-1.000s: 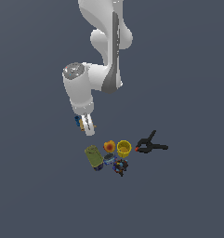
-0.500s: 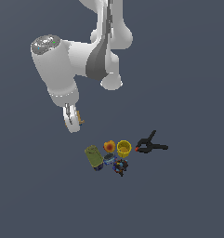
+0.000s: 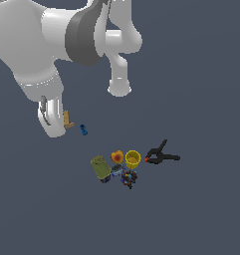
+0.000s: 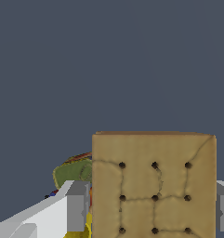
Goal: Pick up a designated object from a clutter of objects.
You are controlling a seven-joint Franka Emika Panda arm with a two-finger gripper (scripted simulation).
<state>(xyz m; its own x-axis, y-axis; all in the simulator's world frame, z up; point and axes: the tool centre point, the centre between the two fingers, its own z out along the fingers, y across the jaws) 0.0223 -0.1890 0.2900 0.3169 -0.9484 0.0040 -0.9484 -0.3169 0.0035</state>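
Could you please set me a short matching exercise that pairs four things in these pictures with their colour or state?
Things:
1. wooden block
2. cup
3. clamp
4. can

Colour or state:
A. olive green, lying at the cluster's end on the exterior view's left
B. tan with dark dots, held between the gripper fingers
C. black, at the cluster's end on the exterior view's right
D. yellow, beside the orange fruit

Pairs: 1-B, 2-D, 3-C, 4-A

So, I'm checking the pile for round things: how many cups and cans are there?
2: a yellow cup between the orange fruit and black clamp, and a green can beside the fruit. Others may be hidden.
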